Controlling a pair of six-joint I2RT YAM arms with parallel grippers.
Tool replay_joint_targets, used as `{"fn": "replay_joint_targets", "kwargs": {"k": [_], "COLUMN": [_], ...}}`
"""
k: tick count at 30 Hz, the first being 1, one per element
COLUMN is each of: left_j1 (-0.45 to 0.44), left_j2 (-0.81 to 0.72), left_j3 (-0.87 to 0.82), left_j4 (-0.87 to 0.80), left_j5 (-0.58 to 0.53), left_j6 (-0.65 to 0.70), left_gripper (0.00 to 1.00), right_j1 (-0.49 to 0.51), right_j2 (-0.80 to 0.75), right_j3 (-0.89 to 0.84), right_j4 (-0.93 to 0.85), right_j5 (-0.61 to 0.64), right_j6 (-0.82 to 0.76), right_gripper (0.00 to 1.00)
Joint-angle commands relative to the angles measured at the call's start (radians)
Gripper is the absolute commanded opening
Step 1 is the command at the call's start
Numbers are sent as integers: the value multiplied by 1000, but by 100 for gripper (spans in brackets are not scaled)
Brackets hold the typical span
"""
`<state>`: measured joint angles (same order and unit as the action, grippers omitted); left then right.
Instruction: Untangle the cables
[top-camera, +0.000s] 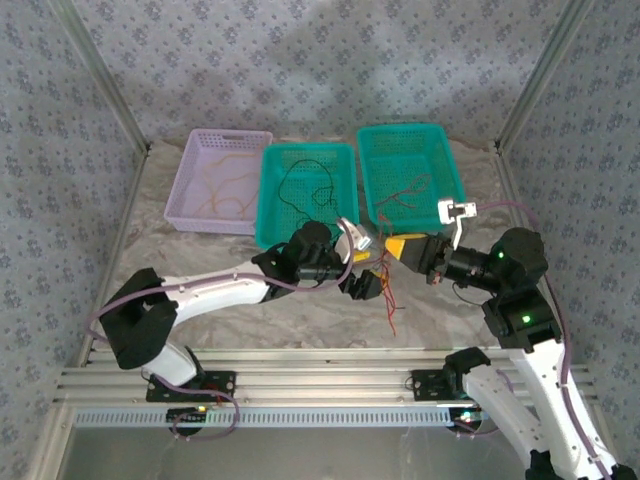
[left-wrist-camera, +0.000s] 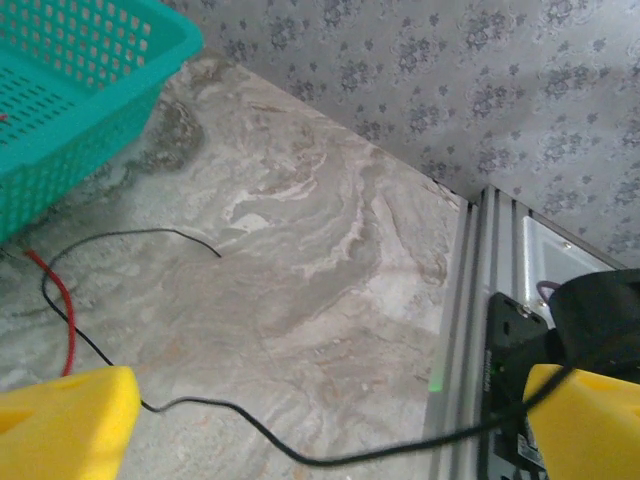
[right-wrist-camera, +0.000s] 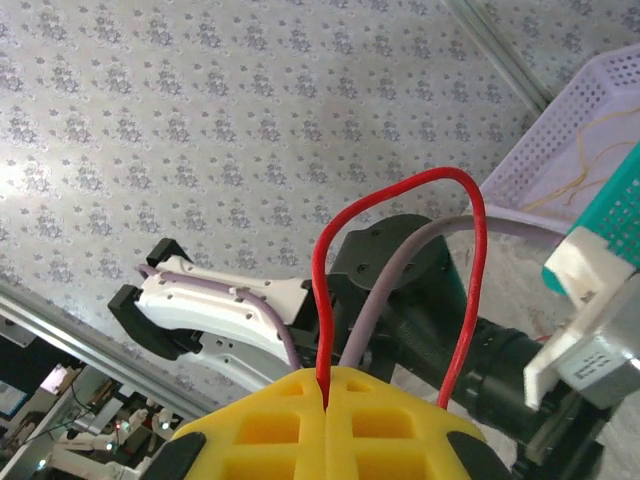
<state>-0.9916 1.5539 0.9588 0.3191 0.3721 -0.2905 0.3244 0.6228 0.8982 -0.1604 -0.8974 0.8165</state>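
Two wires | right gripper (right-wrist-camera: 325, 400) clenched on red wire (right-wrist-camera: 400, 178), looping above it | left gripper (left-wrist-camera: 325, 440) released, black wire (left-wrist-camera: 232, 407) between its jaws | risk: pulling red may drag black along.

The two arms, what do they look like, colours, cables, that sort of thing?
Both the left arm and right arm have white shells with black joints, and a purple-grey cable runs along each. Small green lights glow on the right one. The left claw and right claw have chunky yellow fingers.
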Motion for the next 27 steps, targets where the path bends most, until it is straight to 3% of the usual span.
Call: {"fn": "replay_joint_targets", "kwargs": {"k": [1, 3, 7, 11, 16, 23, 27], "left_j1": [-9, -9, 17, 91, 174, 243, 268], "left_j2": [17, 22, -4, -148, -425, -624, -669], "left_j3": [44, 46, 28, -37, -72, 84, 208], "left_j4": [92, 122, 152, 104, -102, -347, -419], "left_j5": [-15, -9, 27, 46, -56, -103, -135], "left_j6": [30, 9, -40, -97, -48, 50, 99], "left_gripper": [87, 64, 0, 0, 0, 0, 0], "right_j1": [23, 30, 30, 19, -13, -89, -138], "right_j2": [-4, -8, -28, -66, -125, -156, -146], "right_j3": [30, 28, 53, 73, 24, -53, -90], "right_j4": [27, 24, -75, -232, -353, -427, -473], "right_j5": [21, 33, 91, 237, 497, 721, 759], "right_j6": [15, 11, -46, -126, -174, -179, -179], "right_gripper": [0, 0, 0, 0, 0, 0, 0]}}
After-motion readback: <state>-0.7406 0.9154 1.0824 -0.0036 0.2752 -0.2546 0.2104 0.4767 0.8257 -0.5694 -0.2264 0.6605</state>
